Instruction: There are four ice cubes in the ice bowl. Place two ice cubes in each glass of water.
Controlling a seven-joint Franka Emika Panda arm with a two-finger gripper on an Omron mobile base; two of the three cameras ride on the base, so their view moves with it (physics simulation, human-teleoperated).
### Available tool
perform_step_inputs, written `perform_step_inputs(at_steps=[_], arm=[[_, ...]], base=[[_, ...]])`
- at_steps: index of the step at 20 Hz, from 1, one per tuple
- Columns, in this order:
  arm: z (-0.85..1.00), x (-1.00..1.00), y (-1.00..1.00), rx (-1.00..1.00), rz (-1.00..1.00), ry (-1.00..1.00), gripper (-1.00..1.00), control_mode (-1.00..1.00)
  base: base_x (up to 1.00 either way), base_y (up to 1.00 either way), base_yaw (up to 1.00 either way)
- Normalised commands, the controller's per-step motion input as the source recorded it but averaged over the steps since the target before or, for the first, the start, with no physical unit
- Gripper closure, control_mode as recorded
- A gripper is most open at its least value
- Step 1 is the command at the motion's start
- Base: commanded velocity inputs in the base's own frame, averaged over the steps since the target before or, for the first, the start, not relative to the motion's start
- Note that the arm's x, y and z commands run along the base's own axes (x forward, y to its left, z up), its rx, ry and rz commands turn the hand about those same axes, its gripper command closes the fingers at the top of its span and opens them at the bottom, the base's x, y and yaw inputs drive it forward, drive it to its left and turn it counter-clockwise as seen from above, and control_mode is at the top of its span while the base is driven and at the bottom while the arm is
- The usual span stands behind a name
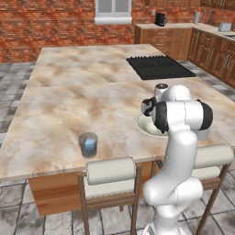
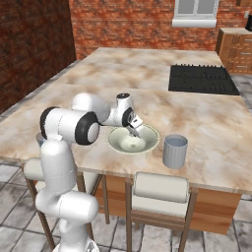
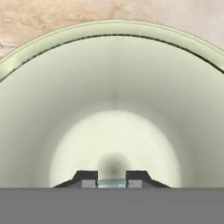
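Ice cube (image 3: 112, 183), tiny pale blue translucent, sits pinched between the two dark finger tips of the gripper (image 3: 112, 180), jaws closed on it, low inside the wide shallow pale cream-green glossy bowl (image 3: 39, 109). Bowl floor around the tips is bare, with a small shadow just above the cube. Right base view: gripper (image 2: 135, 129) reaches down into the bowl (image 2: 118, 142) near the front edge of the beige marble counter (image 2: 98, 78). Grey see-through tumbler (image 2: 175, 151) stands just right of the bowl, apart from it. Left base view: second grey tumbler (image 1: 88, 144) stands well left of the bowl (image 1: 143, 125), with pale blue ice (image 1: 90, 144) showing in its water.
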Motion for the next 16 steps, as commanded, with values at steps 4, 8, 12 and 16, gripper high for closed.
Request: perform_step_inputs(at_steps=[4, 8, 12, 16], arm=[[0.47, -0.59, -0.32, 0.02, -0.26, 0.00, 1.00, -1.00], [0.61, -0.66, -0.35, 0.02, -0.23, 0.00, 1.00, -1.00], [0.68, -0.58, -0.39, 0.00, -0.17, 0.00, 1.00, -1.00], [0.36, -0.16, -0.51, 0.00, -0.14, -0.01, 1.00, -1.00]], base=[[0.00, 0.00, 0.00], [0.00, 0.00, 0.00], [0.00, 0.00, 0.00], [0.00, 0.00, 0.00]])
